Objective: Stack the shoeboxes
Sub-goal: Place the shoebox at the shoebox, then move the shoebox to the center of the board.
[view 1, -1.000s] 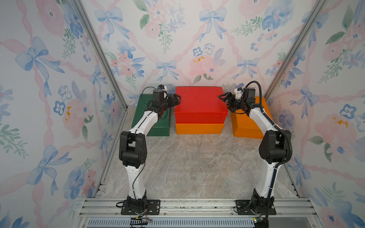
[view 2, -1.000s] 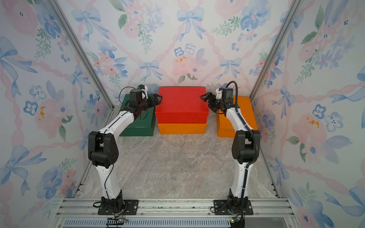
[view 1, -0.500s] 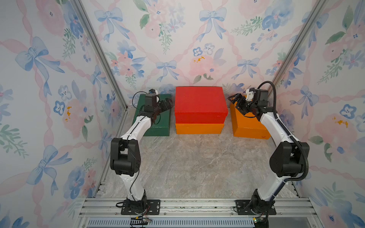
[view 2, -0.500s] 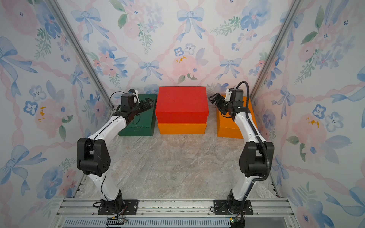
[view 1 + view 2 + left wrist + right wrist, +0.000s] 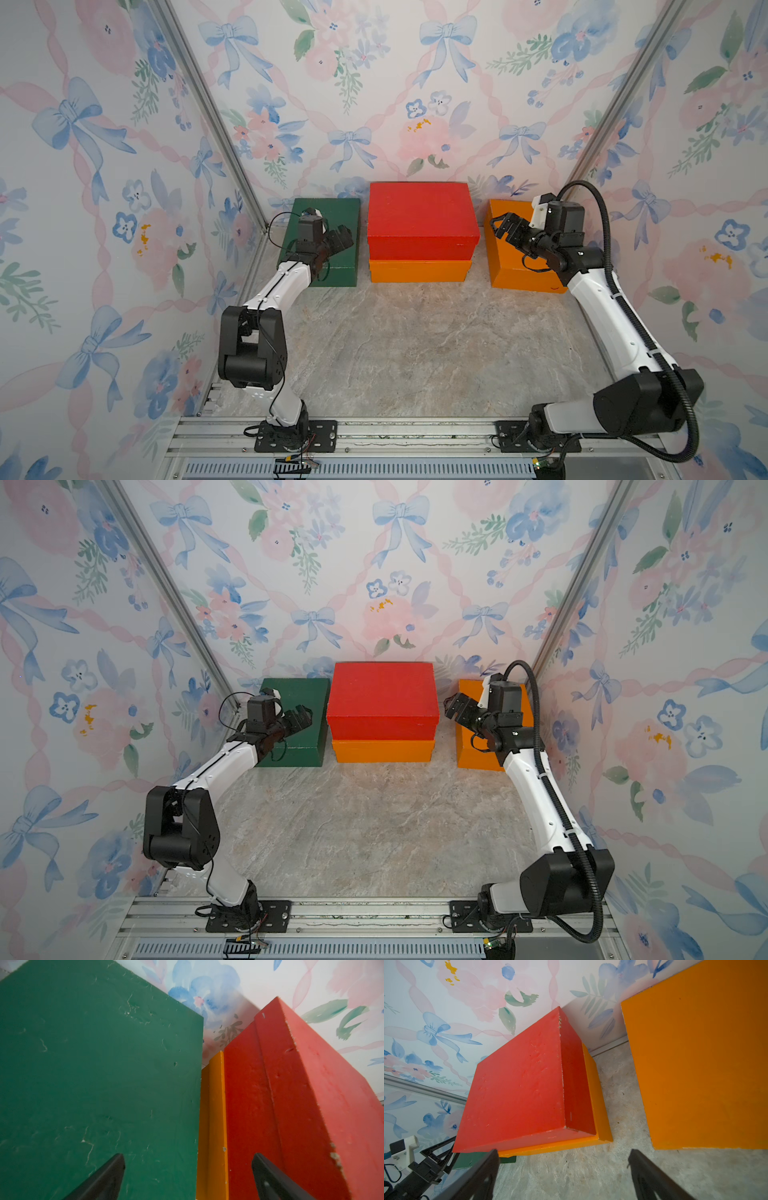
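Far centre: red shoebox (image 5: 419, 216) atop orange shoebox (image 5: 419, 271); far left, green shoebox (image 5: 332, 210); far right, second orange shoebox (image 5: 511, 270); above these two, left gripper (image 5: 344, 240) and right gripper (image 5: 502, 226), both spread wide, empty; probably light, stiff cardboard with loose lids; best pressed between both arms at opposite sides.

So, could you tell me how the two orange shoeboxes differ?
The middle orange box carries the red box; the right orange box carries nothing. The middle orange box sits close beside the green box; the right orange box stands apart. Both are orange and rest on the table.
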You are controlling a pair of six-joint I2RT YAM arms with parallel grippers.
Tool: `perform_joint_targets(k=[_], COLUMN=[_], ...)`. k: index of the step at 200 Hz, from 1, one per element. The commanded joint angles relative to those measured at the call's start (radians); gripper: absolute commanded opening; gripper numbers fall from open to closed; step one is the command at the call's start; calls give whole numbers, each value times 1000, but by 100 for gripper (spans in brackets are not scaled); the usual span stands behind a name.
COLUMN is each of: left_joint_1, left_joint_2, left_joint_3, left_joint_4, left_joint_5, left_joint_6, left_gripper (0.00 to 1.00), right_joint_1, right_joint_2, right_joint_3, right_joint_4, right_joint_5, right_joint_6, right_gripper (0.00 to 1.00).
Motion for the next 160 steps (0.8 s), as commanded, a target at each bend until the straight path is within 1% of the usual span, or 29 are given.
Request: perform_joint_targets(k=[1, 26, 57, 126, 160], left_joint_1=[8, 13, 22, 22, 24], left_joint_2=[-39, -39, -38, -45, -54], left_joint_3=[-32, -48, -73, -129, -169], left_joint_4=[7, 8, 8, 15, 16], left_joint_5=[-31, -45, -48, -65, -62], left_joint_6=[14, 19, 15, 0, -26], left_gripper=[98, 98, 98, 98, 98], right_joint_1=[28, 111, 155, 164, 164], right_joint_2=[16, -6, -42, -86, -108], right_joint_3=[16, 4, -40, -83, -96], right_joint_4=[-35, -56, -49, -65, -70], right_joint_5=[-31, 17, 10, 17, 58], right_joint_6=[-43, -144, -169, -169, -169], right_gripper=[97, 97, 97, 97, 97])
